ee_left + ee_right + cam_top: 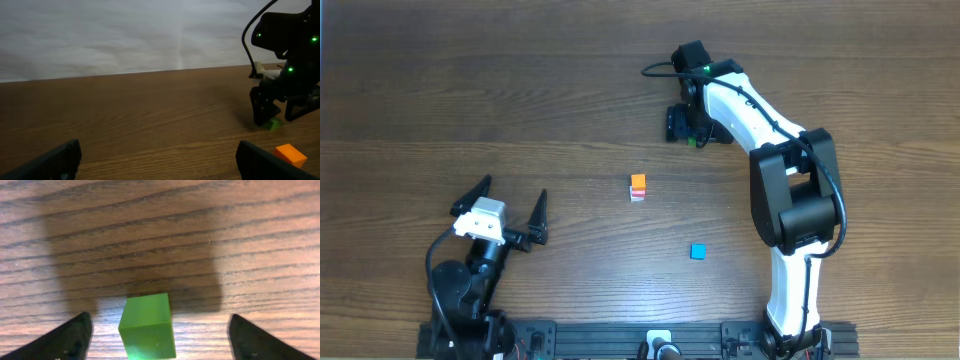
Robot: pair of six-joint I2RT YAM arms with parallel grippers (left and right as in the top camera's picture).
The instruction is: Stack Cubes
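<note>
Right wrist view: right gripper [160,337] jaws wide, straddling green cube [147,325], well apart from orange-topped stack [638,186]; should centre on cube, square to its faces, before closing

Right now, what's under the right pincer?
The green cube sits on the table, inside the right pincer, whose jaws stand open and clear of it. The wood directly beneath the cube is covered.

green cube [147,325] free on both sides, stack [638,187] well apart
</note>
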